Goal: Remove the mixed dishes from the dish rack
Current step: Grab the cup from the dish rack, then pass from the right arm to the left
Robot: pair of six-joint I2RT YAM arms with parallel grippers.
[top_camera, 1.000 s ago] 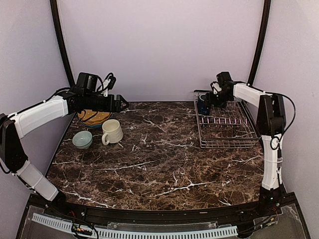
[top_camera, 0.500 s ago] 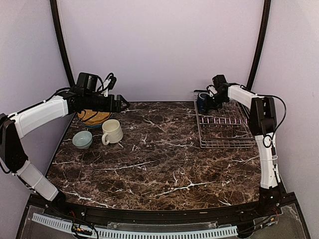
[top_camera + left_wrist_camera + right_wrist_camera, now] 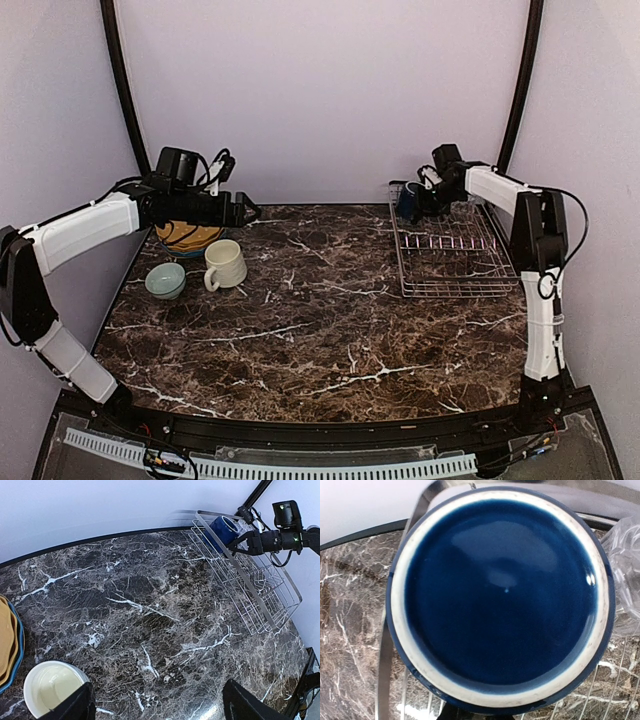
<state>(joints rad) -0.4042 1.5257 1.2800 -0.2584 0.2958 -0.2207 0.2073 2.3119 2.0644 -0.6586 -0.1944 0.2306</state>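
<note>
The dark navy mug (image 3: 408,203) sits tilted in the far left corner of the dish rack (image 3: 455,272). My right gripper (image 3: 426,198) is shut on the mug from the right side. In the right wrist view the mug (image 3: 502,590) fills the frame and hides my fingers; a clear glass tumbler (image 3: 626,575) shows beside it. Far to the left, my left gripper (image 3: 244,210) hangs open over the table with nothing between its fingers (image 3: 75,706). Below it lie the stacked yellow and blue plates (image 3: 188,237), the cream mug (image 3: 225,266) and the pale greenish bowl (image 3: 165,280).
The wire rack (image 3: 265,605) takes up the back right of the dark marble table (image 3: 320,320). Black frame posts and a pale wall close in the back. The plates, mug and bowl crowd the back left corner.
My right gripper has gone from open to shut at the navy mug, and its arm shifted a little at the rack's corner. The left arm has not moved.
</note>
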